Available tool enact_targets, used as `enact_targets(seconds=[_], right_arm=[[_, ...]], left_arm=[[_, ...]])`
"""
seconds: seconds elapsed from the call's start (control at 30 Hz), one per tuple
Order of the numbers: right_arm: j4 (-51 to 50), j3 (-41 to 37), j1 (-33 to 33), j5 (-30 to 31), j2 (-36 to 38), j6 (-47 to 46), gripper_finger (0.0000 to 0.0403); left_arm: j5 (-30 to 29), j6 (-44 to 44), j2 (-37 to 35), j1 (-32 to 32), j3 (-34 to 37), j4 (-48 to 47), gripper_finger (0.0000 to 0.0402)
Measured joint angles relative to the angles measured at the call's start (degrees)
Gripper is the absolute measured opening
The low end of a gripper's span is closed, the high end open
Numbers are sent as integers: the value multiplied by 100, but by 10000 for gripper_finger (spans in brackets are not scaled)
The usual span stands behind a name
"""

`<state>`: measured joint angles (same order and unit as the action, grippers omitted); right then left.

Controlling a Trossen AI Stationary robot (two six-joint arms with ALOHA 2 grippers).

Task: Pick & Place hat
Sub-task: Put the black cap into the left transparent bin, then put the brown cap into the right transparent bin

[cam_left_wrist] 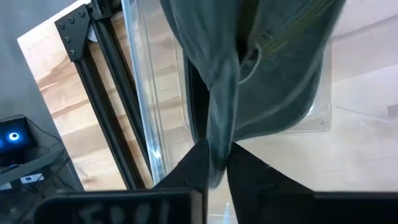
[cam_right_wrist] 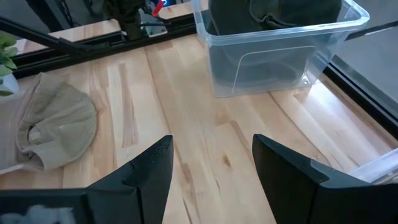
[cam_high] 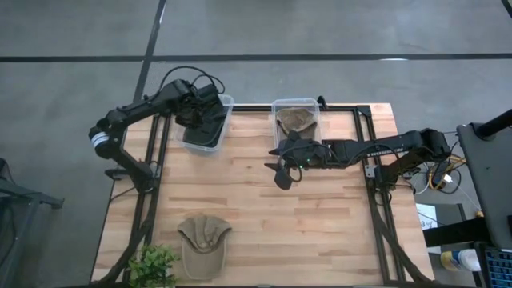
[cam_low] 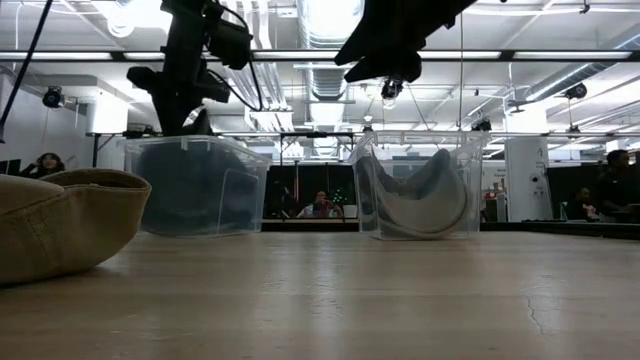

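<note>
A dark grey hat (cam_high: pixel 205 122) sits in the clear left bin (cam_high: pixel 226 104) at the table's far side. My left gripper (cam_high: pixel 200 110) is over this bin, shut on the hat (cam_left_wrist: pixel 273 68). A tan hat (cam_high: pixel 203 244) lies crown up on the table near its near edge, also in the right wrist view (cam_right_wrist: pixel 56 124) and low view (cam_low: pixel 60 232). A khaki-brown hat (cam_high: pixel 296 120) rests in the right bin (cam_high: pixel 276 104). My right gripper (cam_high: pixel 282 170) hovers open above the table's middle (cam_right_wrist: pixel 211 180), touching nothing. My left gripper (cam_left_wrist: pixel 216 158) pinches a bunched fold of the dark grey hat's cloth (cam_left_wrist: pixel 221 124) between its two fingers, coming from above and pointing down into the bin. The rest of the hat spreads below the fingers inside the bin's walls; whether it rests on the bin's floor I cannot tell.
A small green plant (cam_high: pixel 152 268) stands at the table's near left corner, next to the tan hat. Black frame rails (cam_high: pixel 370 160) run along the table's left and right sides. Bare wood (cam_high: pixel 320 232) lies between the bins and the near edge. People show in the room beyond.
</note>
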<state>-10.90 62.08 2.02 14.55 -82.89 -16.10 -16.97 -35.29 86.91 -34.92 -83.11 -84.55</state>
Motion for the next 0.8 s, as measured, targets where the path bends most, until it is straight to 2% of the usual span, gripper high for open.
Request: enact_targets(seconds=[0.33,0.8], right_arm=[[-4,-41,59,-3,-2,-47,215],[-35,-39,378,-5,-4,-105,215]], left_arm=[[-153,196,-162,9,0,-11,146],[322,222,-1475,363,-179,-45,154]])
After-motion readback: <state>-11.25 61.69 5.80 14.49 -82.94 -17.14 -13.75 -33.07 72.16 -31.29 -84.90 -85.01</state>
